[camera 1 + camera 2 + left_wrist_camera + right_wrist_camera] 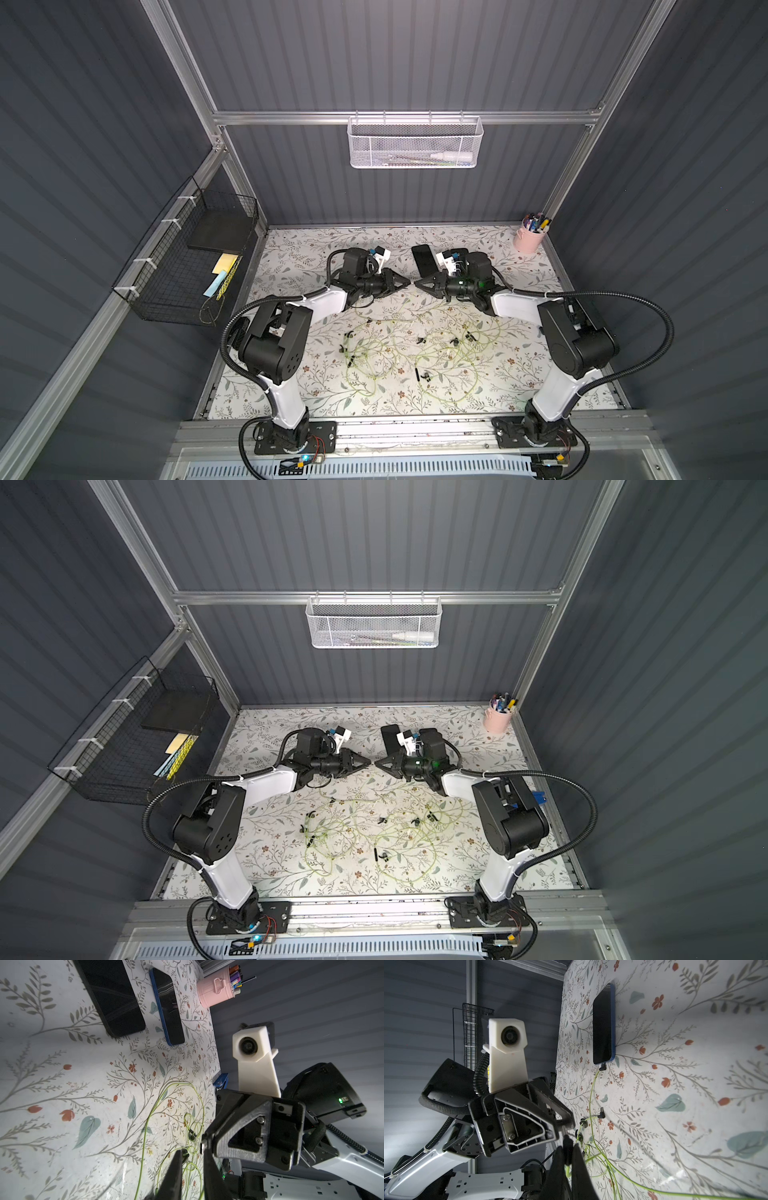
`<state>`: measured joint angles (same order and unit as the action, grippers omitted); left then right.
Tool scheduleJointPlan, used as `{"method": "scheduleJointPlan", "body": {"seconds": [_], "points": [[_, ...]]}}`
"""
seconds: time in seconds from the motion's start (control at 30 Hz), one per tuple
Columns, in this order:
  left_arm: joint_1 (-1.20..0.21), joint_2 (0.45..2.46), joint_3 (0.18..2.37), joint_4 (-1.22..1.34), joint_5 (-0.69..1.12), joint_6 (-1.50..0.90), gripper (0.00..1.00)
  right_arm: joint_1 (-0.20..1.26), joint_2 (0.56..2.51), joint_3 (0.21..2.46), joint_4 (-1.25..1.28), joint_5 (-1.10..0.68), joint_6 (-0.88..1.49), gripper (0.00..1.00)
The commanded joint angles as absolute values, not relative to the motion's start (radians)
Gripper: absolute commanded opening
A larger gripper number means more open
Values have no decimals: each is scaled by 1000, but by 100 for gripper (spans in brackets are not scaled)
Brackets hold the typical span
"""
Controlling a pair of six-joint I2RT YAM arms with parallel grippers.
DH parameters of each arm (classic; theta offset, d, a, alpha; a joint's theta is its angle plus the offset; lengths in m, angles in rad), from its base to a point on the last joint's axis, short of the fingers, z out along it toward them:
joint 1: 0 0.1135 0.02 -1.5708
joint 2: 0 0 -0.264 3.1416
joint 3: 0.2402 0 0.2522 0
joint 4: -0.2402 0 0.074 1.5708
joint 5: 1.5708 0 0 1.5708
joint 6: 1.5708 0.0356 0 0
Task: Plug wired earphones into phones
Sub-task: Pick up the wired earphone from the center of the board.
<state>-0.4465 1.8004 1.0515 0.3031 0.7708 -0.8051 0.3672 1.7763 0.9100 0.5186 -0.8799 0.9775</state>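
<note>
Above the mat's middle, my left gripper [406, 282] and right gripper [417, 284] meet tip to tip. The right gripper [568, 1147] is shut on a small black plug of the wired earphones, its yellow-green cord hanging below. That plug's metal end [202, 1148] sits between my left gripper's [192, 1148] fingertips, which stand a narrow gap apart. The other cords [395, 353] lie tangled on the mat in front. A black phone [110, 997] and a blue-rimmed phone [168, 1007] lie flat behind. Another blue-rimmed phone [604, 1024] has an angled plug [602, 1067] at its end.
A pink bucket of pens [528, 239] stands at the back right corner. A black wire basket [187, 266] hangs on the left wall and a white mesh basket [415, 143] on the back rail. A small blue object [538, 798] lies by the right edge.
</note>
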Motion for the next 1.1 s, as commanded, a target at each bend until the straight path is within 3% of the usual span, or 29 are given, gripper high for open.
{"method": "scheduleJointPlan", "body": {"seconds": [0.0,0.57,0.7,0.83,1.07], "points": [[-454,1810,1043,352,798,-823,17,368,1791,904,554,-897,989,0],[-455,1813,1031,384,790,-853,17,383,1815,911,593,-899,1015,0],[-456,1819,1030,382,785,-853,26,389,1819,911,608,-900,1024,0],[-454,1821,1035,393,788,-857,27,394,1823,913,611,-900,1028,0],[-455,1821,1043,390,795,-856,10,399,1839,922,614,-896,1032,0]]}}
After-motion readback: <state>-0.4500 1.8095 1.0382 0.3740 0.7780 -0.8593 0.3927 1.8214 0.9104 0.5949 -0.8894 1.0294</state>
